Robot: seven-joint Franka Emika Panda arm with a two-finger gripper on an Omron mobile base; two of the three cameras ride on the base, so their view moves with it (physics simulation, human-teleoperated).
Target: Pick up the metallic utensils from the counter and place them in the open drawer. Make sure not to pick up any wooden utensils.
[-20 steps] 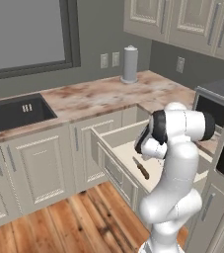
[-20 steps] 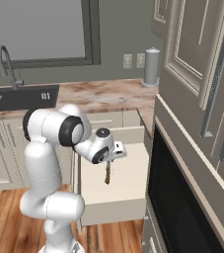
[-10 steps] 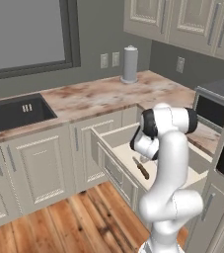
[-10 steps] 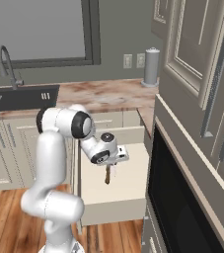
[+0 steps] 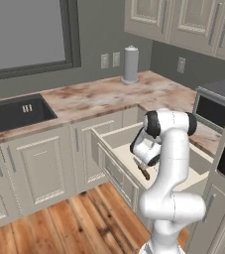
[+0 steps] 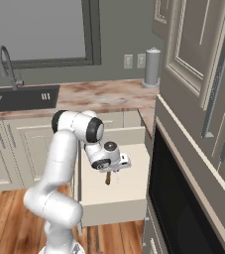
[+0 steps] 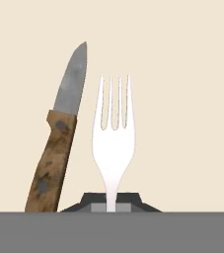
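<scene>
1. A rendered kitchen: cream raised-panel cabinets, wood plank floor, and a beige stone counter [image 5: 109, 96] with rust-brown marbling running across the upper middle of both base views, a dark sink [image 5: 12, 114] set in at its left.
2. The wide shallow cream drawer [image 6: 114, 191] stands pulled out below the counter, at centre right in the left base view and centre in the right base view, its pale plain floor showing.
3. The white arm bends down over the drawer, with its gripper [image 6: 118, 167] low above the drawer interior.
4. A grey cylindrical canister [image 5: 130, 64] stands upright at the back of the counter near the wall outlets.
5. In the hand view, a knife [image 7: 59, 138] with mottled brown handle and grey blade lies on the drawer floor at left, just beside the fork.
6. The thin all-silver fork [image 7: 113, 133] is pinched by its handle between the closed dark fingertips [image 7: 86, 203], tines pointing toward the top of the frame.
</scene>
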